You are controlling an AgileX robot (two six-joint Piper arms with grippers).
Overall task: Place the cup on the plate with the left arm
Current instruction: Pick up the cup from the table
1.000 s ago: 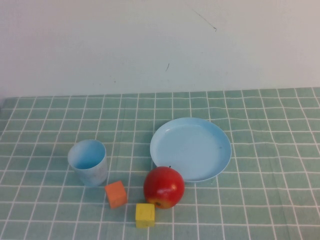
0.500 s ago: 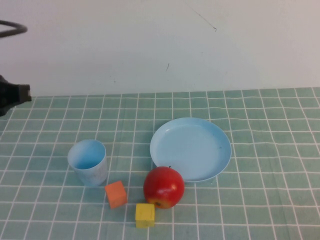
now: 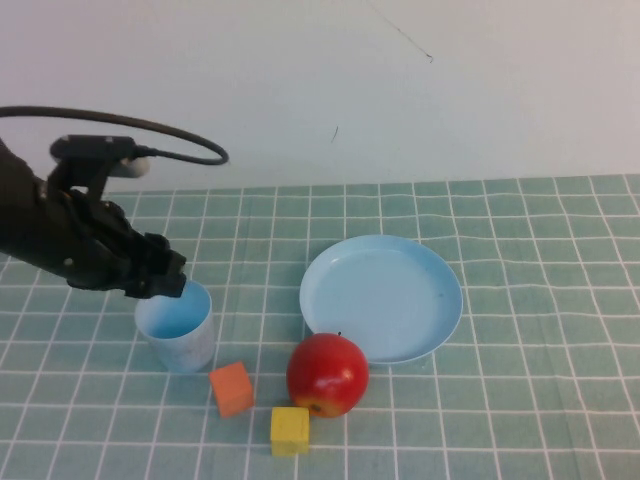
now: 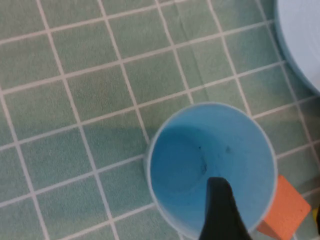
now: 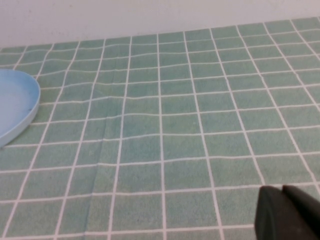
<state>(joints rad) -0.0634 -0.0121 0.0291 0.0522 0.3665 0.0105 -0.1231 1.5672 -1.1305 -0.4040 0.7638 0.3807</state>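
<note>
The light blue cup stands upright on the checked cloth, left of the light blue plate. My left gripper hangs over the cup's far rim, reaching in from the left. In the left wrist view I look straight down into the cup, and one dark finger is over its opening. The other finger is out of frame, so the jaws stand apart. The cup still rests on the cloth. The plate's edge shows there too. My right gripper is shut over bare cloth, with the plate's rim far off.
A red apple sits against the plate's near rim. An orange block lies just in front of the cup, and a yellow block lies nearer the front edge. The white wall stands behind the table.
My left arm has swung in from the left edge and come down over the cup. The cup, plate, apple and blocks have not moved.
</note>
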